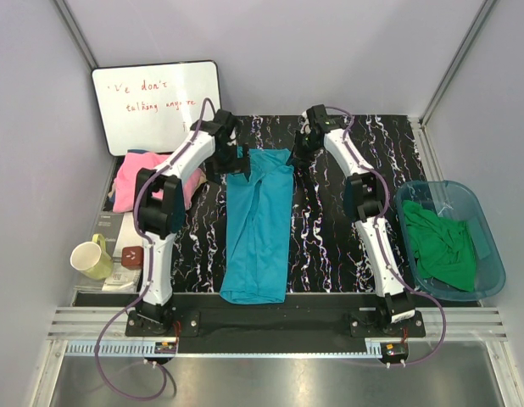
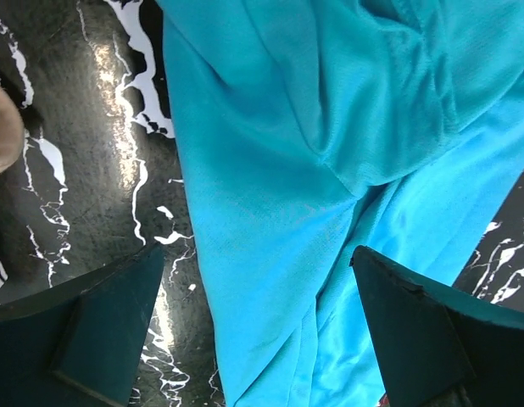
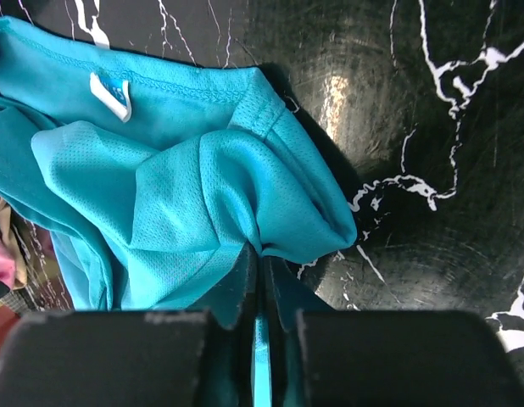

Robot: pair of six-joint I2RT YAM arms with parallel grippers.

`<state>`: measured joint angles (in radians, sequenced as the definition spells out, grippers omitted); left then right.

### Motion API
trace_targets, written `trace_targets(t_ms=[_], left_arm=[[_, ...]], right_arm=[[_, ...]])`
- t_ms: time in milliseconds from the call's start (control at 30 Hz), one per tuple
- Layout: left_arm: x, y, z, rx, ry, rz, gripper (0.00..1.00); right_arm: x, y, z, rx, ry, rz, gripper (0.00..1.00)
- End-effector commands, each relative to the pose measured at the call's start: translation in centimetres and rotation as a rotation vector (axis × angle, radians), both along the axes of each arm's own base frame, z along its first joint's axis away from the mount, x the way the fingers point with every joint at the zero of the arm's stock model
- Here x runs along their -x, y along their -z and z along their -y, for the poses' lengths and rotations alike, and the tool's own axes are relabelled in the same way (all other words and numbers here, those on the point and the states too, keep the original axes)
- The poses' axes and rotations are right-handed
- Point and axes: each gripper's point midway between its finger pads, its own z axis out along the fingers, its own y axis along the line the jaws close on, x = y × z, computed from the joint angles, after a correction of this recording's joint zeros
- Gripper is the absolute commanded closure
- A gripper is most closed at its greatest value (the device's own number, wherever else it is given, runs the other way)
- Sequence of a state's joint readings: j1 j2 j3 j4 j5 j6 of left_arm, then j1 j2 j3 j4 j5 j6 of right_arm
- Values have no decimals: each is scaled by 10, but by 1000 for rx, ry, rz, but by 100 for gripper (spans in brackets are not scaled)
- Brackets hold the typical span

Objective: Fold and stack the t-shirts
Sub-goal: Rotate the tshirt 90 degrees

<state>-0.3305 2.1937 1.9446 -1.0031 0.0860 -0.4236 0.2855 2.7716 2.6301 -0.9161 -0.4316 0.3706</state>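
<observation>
The teal t-shirt lies lengthwise near-to-far, collar far, right claw pinching it, left claw spread.

This was a robotics lab cell. A left arm and a right arm were bolted beside a metal rail at the edge of a black marbled table, boxed in by plain pale walls. A handwritten whiteboard leaned at the back.
</observation>
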Motion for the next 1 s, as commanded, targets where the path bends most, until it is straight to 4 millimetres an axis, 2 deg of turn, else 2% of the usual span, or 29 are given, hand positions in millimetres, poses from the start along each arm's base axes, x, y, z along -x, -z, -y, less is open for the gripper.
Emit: trace_targets(t_ms=[0,133,167,267,333,367,400,467,500,567,600,633,700,733,767,800,833,867,900,933,967], left_arm=[[-5,-38,10,73,19,80,1],[6,-40,9,84,29,68,1],[7,-44,9,89,34,75,1],[12,-48,10,102,52,77,1],[15,-54,12,119,64,82,1],[17,-57,13,126,73,86,1],[19,-60,15,138,83,87,1],[24,-71,16,152,106,108,1],[29,-70,16,156,118,102,1],[38,-81,16,161,158,125,1],[46,-76,14,155,168,109,1],[52,-82,12,151,183,124,1],[68,-69,5,131,187,83,1],[75,-73,2,129,192,90,1],[86,-62,-2,119,190,56,1],[92,-59,-4,113,190,43,1],[99,-62,-6,117,190,47,1],[109,-53,-9,111,189,18,1],[115,-56,-10,118,191,21,1],[119,-54,-12,117,191,13,1],[127,-48,-14,112,190,-6,1]], right_arm=[[-10,-17,8,84,9,91,96],[-32,-32,31,142,82,162,96],[-38,-33,42,155,113,169,96],[-50,-31,59,150,169,176,95],[-56,-32,62,145,177,193,82],[-59,-34,64,136,171,204,79],[-60,-41,63,131,152,225,69],[-62,-52,62,119,134,255,62],[-64,-66,63,110,129,281,50],[-64,-82,63,92,136,298,36],[-61,-95,64,84,141,307,27],[-58,-101,62,75,130,308,26],[-45,-112,62,62,123,290,24],[-38,-112,59,43,106,268,25],[-32,-126,59,25,106,271,25],[-18,-111,56,24,95,214,26],[-10,-112,52,4,83,191,28],[-1,-121,50,-7,76,188,29],[13,-109,44,-12,56,139,30],[21,-108,40,-16,42,125,31],[30,-119,35,-23,18,137,31]])
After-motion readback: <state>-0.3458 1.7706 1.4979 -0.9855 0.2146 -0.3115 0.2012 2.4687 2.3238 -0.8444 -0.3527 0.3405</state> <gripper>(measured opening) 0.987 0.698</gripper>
